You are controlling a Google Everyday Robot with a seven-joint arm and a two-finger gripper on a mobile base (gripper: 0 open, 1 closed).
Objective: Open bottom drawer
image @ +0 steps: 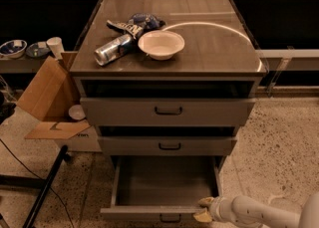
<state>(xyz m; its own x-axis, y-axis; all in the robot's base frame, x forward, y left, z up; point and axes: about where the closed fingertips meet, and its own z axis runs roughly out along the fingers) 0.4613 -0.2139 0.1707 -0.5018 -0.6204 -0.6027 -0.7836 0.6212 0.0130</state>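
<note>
The bottom drawer of the grey cabinet stands pulled out far, its inside bare; its front edge with a small black handle is at the lower frame edge. My gripper is at the drawer's front right corner, its yellowish fingertips by the front rim, right of the handle. The white arm reaches in from the lower right. The mid drawer and the top drawer stand slightly open.
On the cabinet top lie a white bowl, a can on its side and a blue snack bag. An open cardboard box stands at the left. A black stand leg crosses the floor lower left.
</note>
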